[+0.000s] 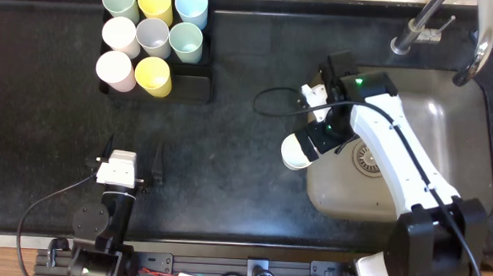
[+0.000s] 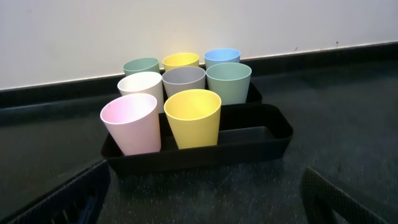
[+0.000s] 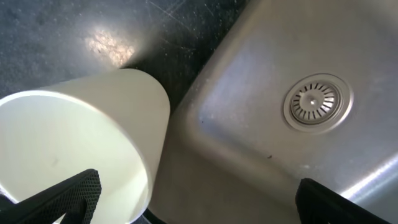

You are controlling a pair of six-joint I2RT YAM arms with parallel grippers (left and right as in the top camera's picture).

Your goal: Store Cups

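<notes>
Fingers [image 3: 65,194] of the right gripper [image 1: 315,146] spread wide over the white cup [image 3: 81,143], left gripper [image 1: 132,157] released too, sink [image 1: 451,106] at right, drain [image 3: 317,101] close in the right wrist view, tray [image 1: 190,88] upper left holding eight cups [image 2: 183,81], white cup beside sink's left rim

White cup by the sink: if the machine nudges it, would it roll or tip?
The white cup looks thin-walled and plastic-like, so it is probably light and stiff. It appears tilted at the sink edge, and its tapered round side suggests it would roll in a curve, perhaps into the basin.
</notes>
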